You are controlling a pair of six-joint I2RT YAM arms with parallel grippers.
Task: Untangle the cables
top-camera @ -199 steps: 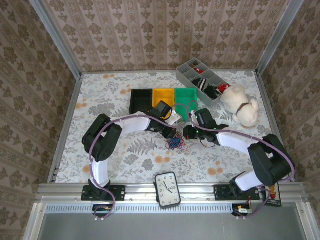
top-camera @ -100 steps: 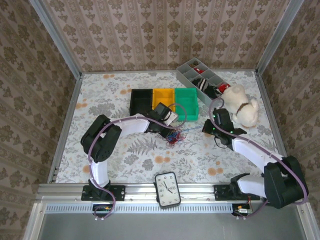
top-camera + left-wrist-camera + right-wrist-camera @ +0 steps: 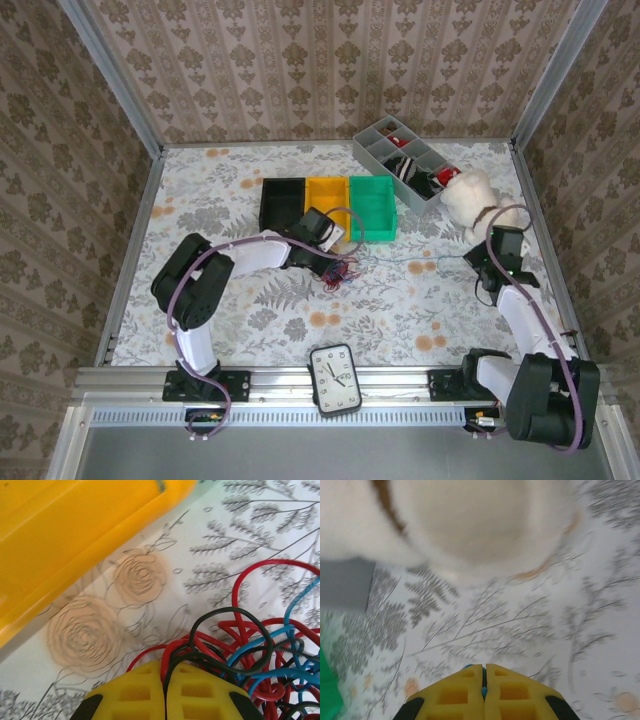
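Near table centre, just in front of yellow plastic bin (image 3: 328, 195): tangle of thin red, blue and black cables (image 3: 250, 650), 1 small loopy bunch lying on floral tablecloth (image 3: 230, 180).

Left gripper (image 3: 164, 680): yellow pads clenched on black and red loops at edge of bunch.

Right gripper (image 3: 483, 682): pads pressed together on 1 blue strand (image 3: 400, 260), drawn nearly straight from bunch toward right side of table.

Handling, as judged:
- Anchor bunch firmly on left.
- Pull right slowly and level, along line of strand.
- Ease off if whole bunch drags or a knot tightens.

Surroundings:
- Black plastic bin (image 3: 283, 203) and green plastic bin (image 3: 372, 207) flanking yellow one.
- Grey compartment tray (image 3: 385, 172) behind.
- Black-framed analogue clock (image 3: 335, 378) at near edge.

Obstruction: white plush toy dog (image 3: 478, 197) just beside right gripper, close to pull path; likely to be nudged.
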